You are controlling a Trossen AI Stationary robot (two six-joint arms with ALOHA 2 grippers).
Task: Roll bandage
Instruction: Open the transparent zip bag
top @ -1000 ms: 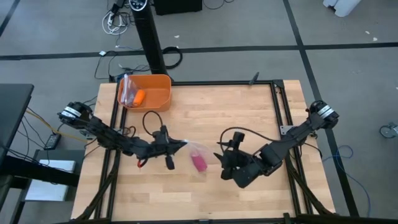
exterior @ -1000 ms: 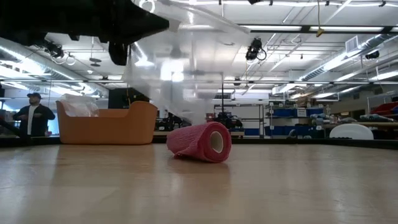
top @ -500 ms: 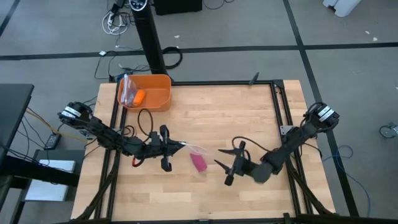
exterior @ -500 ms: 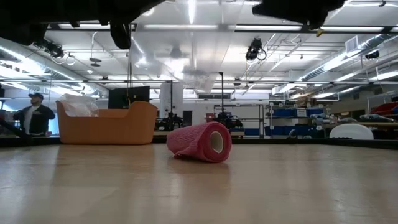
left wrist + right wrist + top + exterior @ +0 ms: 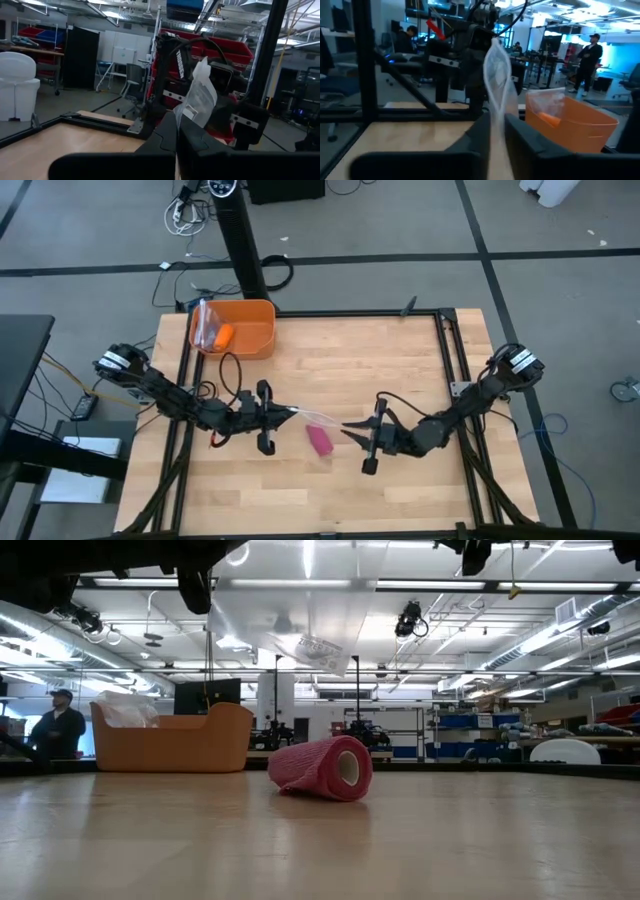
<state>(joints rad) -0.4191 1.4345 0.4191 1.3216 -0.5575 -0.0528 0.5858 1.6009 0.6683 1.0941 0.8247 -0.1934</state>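
The bandage (image 5: 320,442) is a rolled magenta cylinder lying on its side on the wooden table (image 5: 330,370), touched by no gripper; the low view shows the bandage (image 5: 322,769) end-on. Above it a clear plastic bag (image 5: 318,418) spans between my two grippers. My left gripper (image 5: 293,416) is shut on the bag's left end, and my right gripper (image 5: 347,426) is closing on its right end. In the low view the bag (image 5: 300,640) hangs well clear of the roll. My left gripper pinches one end of the clear bag (image 5: 186,116) between its two fingers, coming level from the table's left. The bag stands out past the fingertips, lifted clear of the table. My right gripper is closing on the bag's other end (image 5: 495,107) with its two fingers (image 5: 530,137), coming level from the table's right. The film runs on past the fingertips toward the left gripper, clear of the table and the roll.
An orange bin (image 5: 240,330) stands at the far left of the table, holding a small orange object (image 5: 224,334) and crumpled plastic (image 5: 125,708). Black frame rails (image 5: 447,350) run along the table's edges. A person (image 5: 58,725) stands in the room behind.
The bag, which hung over the roll, has been lifted clear by my left gripper. My right gripper has turned toward the bag's free end and is closing on it. The roll has stayed in place.
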